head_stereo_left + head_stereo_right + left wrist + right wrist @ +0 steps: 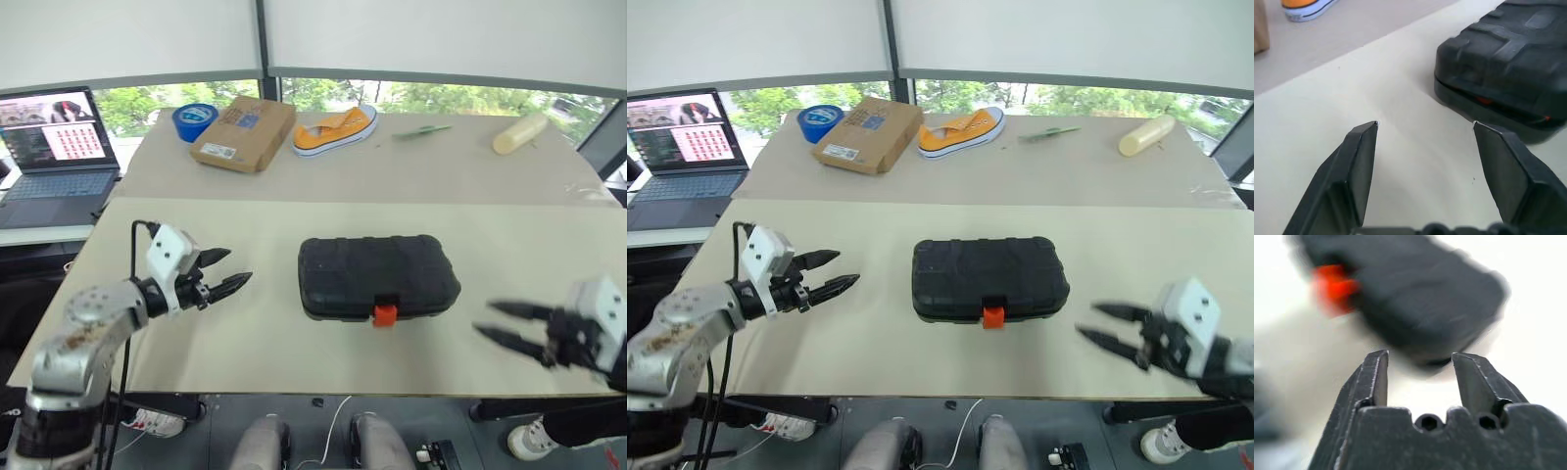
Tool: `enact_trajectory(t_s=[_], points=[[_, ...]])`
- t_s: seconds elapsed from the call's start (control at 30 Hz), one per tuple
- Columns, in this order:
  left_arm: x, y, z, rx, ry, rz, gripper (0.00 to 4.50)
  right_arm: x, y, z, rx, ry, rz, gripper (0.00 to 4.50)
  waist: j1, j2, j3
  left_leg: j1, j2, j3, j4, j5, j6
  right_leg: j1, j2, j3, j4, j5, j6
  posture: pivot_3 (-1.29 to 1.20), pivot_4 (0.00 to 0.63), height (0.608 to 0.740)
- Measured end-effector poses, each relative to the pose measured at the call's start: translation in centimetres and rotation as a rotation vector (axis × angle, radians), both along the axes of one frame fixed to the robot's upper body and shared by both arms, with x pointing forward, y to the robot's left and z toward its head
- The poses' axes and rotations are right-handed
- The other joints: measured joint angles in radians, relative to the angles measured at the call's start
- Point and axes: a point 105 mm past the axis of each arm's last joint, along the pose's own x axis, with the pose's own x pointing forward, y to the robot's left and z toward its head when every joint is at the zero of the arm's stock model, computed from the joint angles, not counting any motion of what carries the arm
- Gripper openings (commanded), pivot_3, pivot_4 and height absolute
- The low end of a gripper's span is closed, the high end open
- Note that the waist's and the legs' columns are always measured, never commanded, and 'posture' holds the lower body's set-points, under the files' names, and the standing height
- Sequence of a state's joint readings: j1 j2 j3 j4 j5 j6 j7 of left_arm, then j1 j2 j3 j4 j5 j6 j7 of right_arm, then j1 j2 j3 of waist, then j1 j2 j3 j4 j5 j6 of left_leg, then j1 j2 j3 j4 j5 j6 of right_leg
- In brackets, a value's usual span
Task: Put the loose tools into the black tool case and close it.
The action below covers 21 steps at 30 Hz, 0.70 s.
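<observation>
— What finish is seen on the case [377, 275]?
— Matt black plastic, moulded in ribbed blocks, with a glossy orange latch [385, 314].
— And the table [255, 333]?
— A smooth, matt beige top is shown.
— The box [243, 132]?
— Plain brown cardboard, paper labels stuck on.
— The shoe [335, 130]?
— Orange cloth over a white rubber sole.

The left gripper [1425, 129] has its two black fingers [1359, 166] spread wide with nothing between them, only bare table [1400, 147]. The case [1508, 58] lies closed on the table just beyond the fingertips, off to one side and apart from them. A thin seam runs along its near wall, with small orange marks showing in it. Well beyond the case, on a greyer surface, are an orange shoe [1305, 6] with a white sole and the edge of a brown box [1260, 24].
</observation>
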<state>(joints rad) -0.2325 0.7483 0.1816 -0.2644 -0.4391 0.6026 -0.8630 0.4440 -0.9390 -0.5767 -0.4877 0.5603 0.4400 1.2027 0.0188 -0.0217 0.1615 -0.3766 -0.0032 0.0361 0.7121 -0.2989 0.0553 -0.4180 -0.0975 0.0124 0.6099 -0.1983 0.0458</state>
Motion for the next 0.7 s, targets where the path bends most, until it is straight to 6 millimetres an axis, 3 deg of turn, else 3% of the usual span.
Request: enact_trajectory(t_s=[0.07, 0.17, 0.23, 0.27, 0.33, 0.4, 0.5, 0.7], points=[[1.4, -0.1, -0.1, 0.026, -0.005, -0.025, 3.19, -0.5, 0.3, -0.4, 0.004, 0.04, 0.04, 1.81, -0.003, -0.001, 0.0, 0.001, -0.001, 0.001, 0.0, 0.0, 0.0, 0.001, 0.0, 0.001, 0.0, 0.0, 0.0, 0.0, 0.15, 0.735], [4.5, -2.0, -0.2, 0.091, -0.037, -0.109, 3.19, 0.3, 1.5, -1.0, -0.039, 0.024, 0.117, 0.7, -0.003, -0.002, 0.0, 0.0, -0.004, 0.001, 0.001, 0.001, -0.001, -0.001, 0.001, 0.001, 0.0, 0.001, -0.001, 0.0, 0.15, 0.735], [5.7, -3.3, -0.5, 0.13, -0.059, -0.164, 2.69, 0.9, 2.1, -1.3, -0.058, 0.004, 0.15, 0.09, -0.006, -0.002, 0.0, -0.001, -0.005, 0.001, 0.0, 0.001, -0.002, -0.002, 0.001, 0.002, 0.001, 0.001, -0.001, 0.0, 0.15, 0.735], [6.3, -3.7, -0.8, 0.152, -0.071, -0.179, 2.61, 1.3, 2.2, -1.6, -0.069, -0.002, 0.153, 0.01, -0.006, -0.002, 0.0, -0.002, -0.004, 0.0, 0.0, 0.001, -0.002, -0.004, 0.001, 0.001, 0.001, 0.001, -0.001, 0.0, 0.15, 0.735], [7.5, -4.3, -1.3, 0.184, -0.082, -0.193, 1.83, 2.1, 2.3, -2.0, -0.093, -0.011, 0.157, 0.0, -0.011, -0.002, 0.0, -0.005, -0.003, 0.0, 0.0, 0.001, -0.001, -0.005, 0.003, 0.001, 0.002, 0.001, -0.001, 0.0, 0.15, 0.735], [9.4, -7.2, -1.6, 0.226, -0.118, -0.258, 1.22, 4.1, 3.5, -2.7, -0.142, -0.066, 0.189, 0.0, -0.007, -0.004, 0.001, -0.009, -0.005, 0.0, 0.003, 0.001, -0.001, -0.006, 0.002, 0.0, -0.001, 0.001, -0.001, 0.0, 0.15, 0.735], [9.8, -10.6, -2.0, 0.28, -0.165, -0.372, 0.04, 5.4, 5.2, -3.4, -0.167, -0.109, 0.231, 0.0, -0.002, -0.004, 0.001, -0.01, -0.007, -0.001, 0.003, 0.0, 0.0, -0.006, 0.0, 0.0, 0.001, 0.001, 0.0, 0.0, 0.15, 0.735], [9.3, -11.1, -3.1, 0.315, -0.137, -0.465, 0.04, 7.9, 4.8, -4.3, -0.224, -0.141, 0.149, 0.0, -0.012, -0.004, 0.002, -0.013, -0.007, -0.001, 0.003, 0.001, -0.001, -0.009, -0.001, 0.0, 0.0, 0.001, 0.001, 0.0, 0.15, 0.735]])
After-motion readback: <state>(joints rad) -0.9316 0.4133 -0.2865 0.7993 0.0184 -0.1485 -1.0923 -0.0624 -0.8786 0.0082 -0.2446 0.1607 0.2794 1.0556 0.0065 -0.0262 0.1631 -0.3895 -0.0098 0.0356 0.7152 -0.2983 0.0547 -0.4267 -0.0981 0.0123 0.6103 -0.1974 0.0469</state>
